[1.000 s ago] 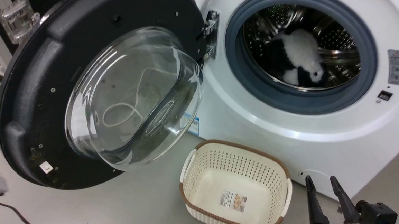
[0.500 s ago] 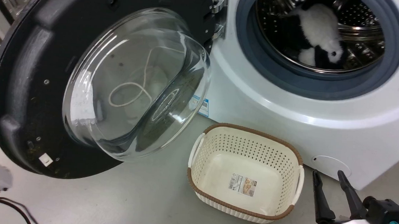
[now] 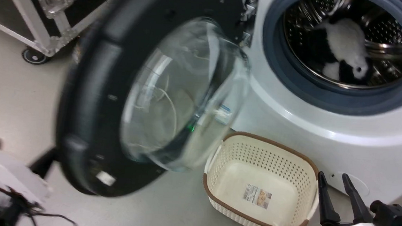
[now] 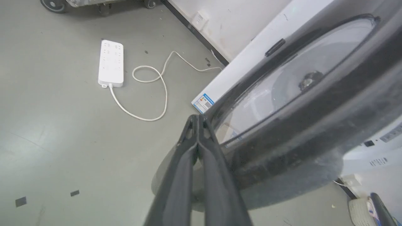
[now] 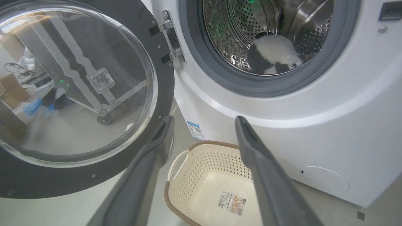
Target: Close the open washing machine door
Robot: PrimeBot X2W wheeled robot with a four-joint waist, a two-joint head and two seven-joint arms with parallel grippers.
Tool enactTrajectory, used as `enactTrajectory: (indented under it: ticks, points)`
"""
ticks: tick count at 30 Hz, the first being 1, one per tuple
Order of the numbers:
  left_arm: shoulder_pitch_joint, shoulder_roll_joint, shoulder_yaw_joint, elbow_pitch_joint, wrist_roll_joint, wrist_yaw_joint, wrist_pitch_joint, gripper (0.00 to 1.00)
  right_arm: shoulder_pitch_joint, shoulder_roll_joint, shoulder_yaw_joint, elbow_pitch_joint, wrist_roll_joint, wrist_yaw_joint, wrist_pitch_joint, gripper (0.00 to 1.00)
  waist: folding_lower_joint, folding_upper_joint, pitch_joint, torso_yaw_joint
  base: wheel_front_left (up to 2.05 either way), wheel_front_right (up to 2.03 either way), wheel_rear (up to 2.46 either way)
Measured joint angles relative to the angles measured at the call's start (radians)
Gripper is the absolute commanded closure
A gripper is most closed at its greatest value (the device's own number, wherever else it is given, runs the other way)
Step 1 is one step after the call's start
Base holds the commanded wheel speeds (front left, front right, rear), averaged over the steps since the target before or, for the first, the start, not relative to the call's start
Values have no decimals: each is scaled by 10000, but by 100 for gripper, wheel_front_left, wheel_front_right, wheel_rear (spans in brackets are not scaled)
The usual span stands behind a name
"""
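The washing machine door (image 3: 94,96), glossy black with a bulging glass bowl (image 3: 185,91), stands part open and blurred, hinged at the left of the drum opening. In the left wrist view my left gripper (image 4: 197,118) is shut on nothing, its tips pressed against the door's outer face (image 4: 298,110) near the rim. In the head view one of its dark fingers (image 3: 42,161) pokes out from behind the door's lower left edge. My right gripper (image 3: 333,178) stands open at the lower right, beside the basket and apart from the door (image 5: 78,94).
A cream basket with a brown rim (image 3: 219,156) sits on the floor below the door's swing. A black-and-white plush (image 3: 346,41) lies in the steel drum. A white power strip (image 4: 111,62) and cord lie behind the door. A wheeled case (image 3: 34,43) stands at the far left.
The door has swung rightward toward the washer's front, with my left arm following behind it. The head camera has also shifted. The right gripper stays open in place.
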Motion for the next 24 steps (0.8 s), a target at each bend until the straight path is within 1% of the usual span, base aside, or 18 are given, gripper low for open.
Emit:
enactTrajectory:
  ticks: [6, 11, 15, 19, 22, 24]
  points:
    - [676, -362, -1072, -1691, -878, -27, 1304, 100, 0, 2, -205, 274, 309, 0, -255, 0, 0, 0, -336, 267, 0, 0, 0]
    - [967, -675, -2583, -3126, -1068, -96, 2119, 100, 12, 4, -368, 506, 523, 0, -424, 0, -1, 0, -532, 389, 0, 0, 0]
    - [909, -825, -3937, -3856, -1014, -192, 2577, 100, 17, 4, -560, 621, 681, 0, -514, 0, -1, 0, -590, 303, 0, 0, 0]
    - [239, -920, -5269, -4025, -874, -203, 2581, 100, -6, 4, -765, 671, 731, 0, -640, 0, -1, 1, -564, 22, 0, 0, 0]
    - [-570, -957, -6316, -3816, -777, -267, 2192, 100, -81, 6, -918, 696, 803, 0, -715, 0, 0, 1, -516, -318, 0, 0, 0]
    - [-1057, -970, -6903, -3480, -675, -288, 1753, 100, -159, 2, -949, 700, 838, 0, -721, 0, 0, 1, -477, -611, 0, 0, 0]
